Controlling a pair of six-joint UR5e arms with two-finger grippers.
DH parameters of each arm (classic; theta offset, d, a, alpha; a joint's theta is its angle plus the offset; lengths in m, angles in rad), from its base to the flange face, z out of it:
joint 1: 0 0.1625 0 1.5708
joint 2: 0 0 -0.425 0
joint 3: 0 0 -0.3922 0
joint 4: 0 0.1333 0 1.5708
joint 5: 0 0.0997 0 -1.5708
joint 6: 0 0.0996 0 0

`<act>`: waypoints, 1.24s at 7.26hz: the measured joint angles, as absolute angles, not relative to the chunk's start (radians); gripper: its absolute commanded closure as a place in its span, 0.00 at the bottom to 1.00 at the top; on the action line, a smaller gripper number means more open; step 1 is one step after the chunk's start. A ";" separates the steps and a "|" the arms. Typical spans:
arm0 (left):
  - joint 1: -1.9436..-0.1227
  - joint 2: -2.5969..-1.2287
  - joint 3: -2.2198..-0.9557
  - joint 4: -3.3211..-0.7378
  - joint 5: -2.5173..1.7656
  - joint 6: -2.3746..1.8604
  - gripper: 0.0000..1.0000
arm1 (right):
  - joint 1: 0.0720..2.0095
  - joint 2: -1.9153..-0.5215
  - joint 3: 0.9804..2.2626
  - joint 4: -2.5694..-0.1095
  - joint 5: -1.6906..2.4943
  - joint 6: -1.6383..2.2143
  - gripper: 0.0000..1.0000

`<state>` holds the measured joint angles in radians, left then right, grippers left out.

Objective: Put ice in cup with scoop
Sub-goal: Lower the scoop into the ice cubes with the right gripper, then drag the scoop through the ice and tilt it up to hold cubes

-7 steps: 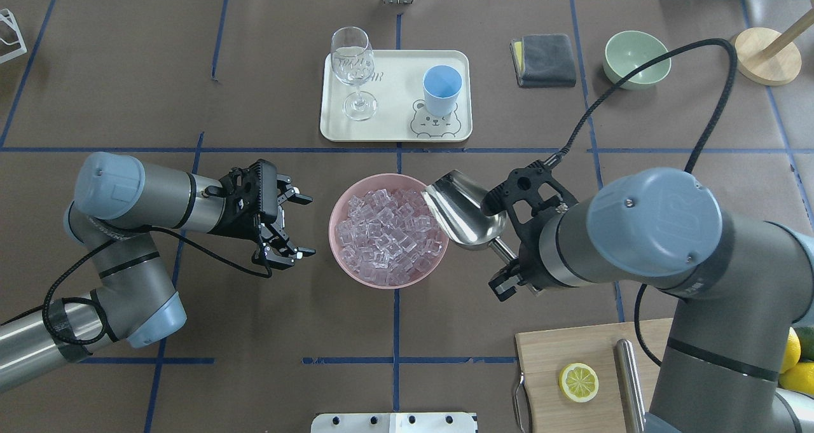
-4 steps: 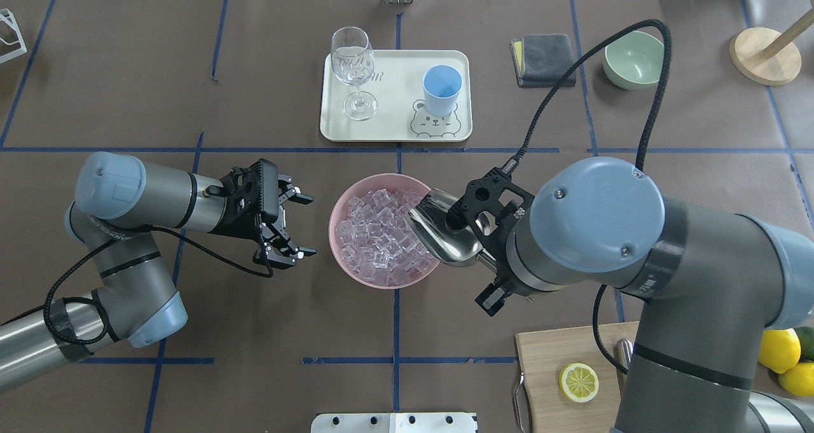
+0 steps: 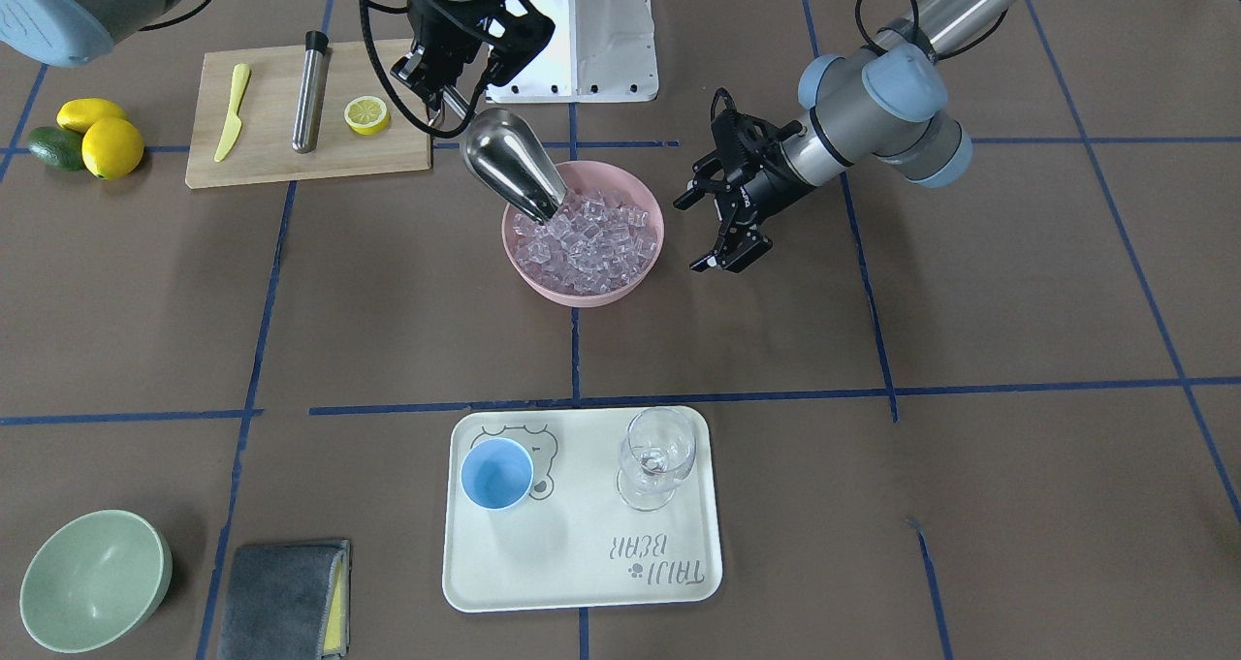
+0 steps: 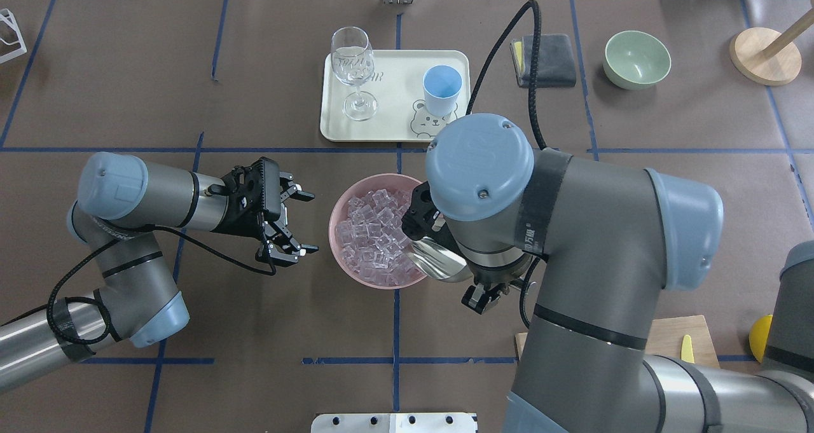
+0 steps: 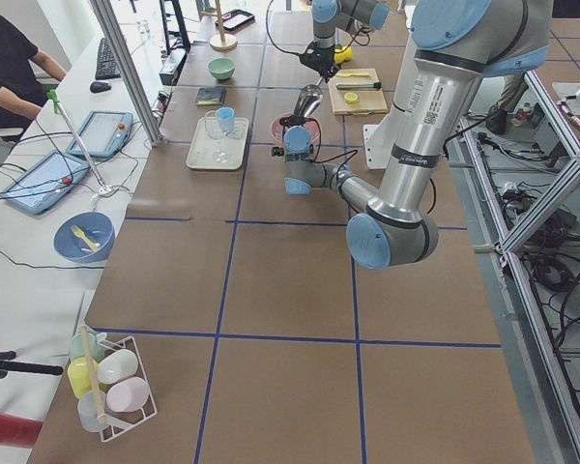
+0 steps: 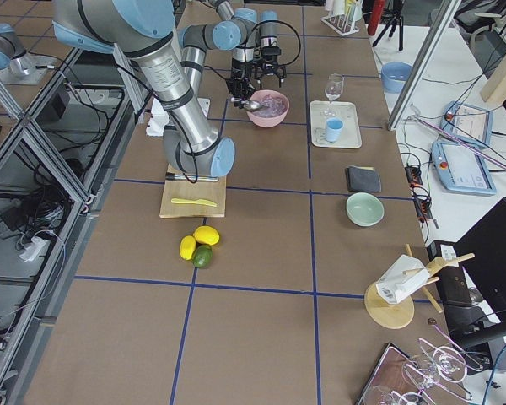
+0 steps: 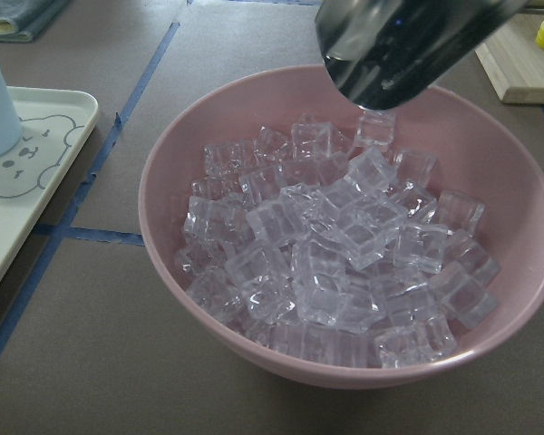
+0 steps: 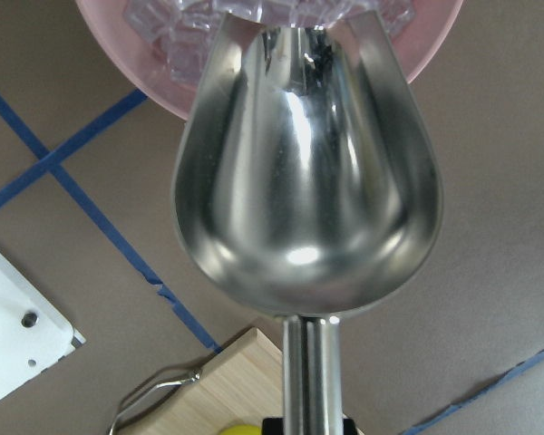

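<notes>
Brown worktop (image 4: 127,70), centre frame: my right hand (image 3: 444,96), clenched on the shiny steel scoop (image 3: 512,168), now holds it just above the clear ice cubes (image 4: 372,236) in the pink bowl (image 4: 356,280); left hand (image 4: 306,223) released. Light-blue cup (image 4: 441,88) stands on the "TAIJI BEAR" tray (image 3: 582,573).

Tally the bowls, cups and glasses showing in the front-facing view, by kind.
Bowls: 2, the pink bowl with the ice in it, and the pale green bowl.
Cups: 1, the light-blue cup on the tray.
Glasses: 1, the wine glass on the same tray.
Total: 4.
</notes>
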<state>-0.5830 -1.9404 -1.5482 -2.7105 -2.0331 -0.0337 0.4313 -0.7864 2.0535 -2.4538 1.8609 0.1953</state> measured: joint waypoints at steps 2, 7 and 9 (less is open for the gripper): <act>-0.583 -1.941 -1.549 -2.713 -2.029 -0.034 0.00 | 0.441 -0.738 1.974 -2.514 1.871 0.134 1.00; -0.581 -1.935 -1.552 -2.740 -1.993 -0.034 0.00 | 0.449 -0.675 1.835 -2.494 1.876 0.103 1.00; -0.582 -1.930 -1.563 -2.740 -1.996 -0.034 0.00 | 0.450 -0.726 1.840 -2.370 1.911 0.113 1.00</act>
<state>-0.5822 -1.9302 -1.5628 -2.7397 -1.9964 -0.0341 0.4505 -0.7261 1.8398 -2.3700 1.9110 0.1125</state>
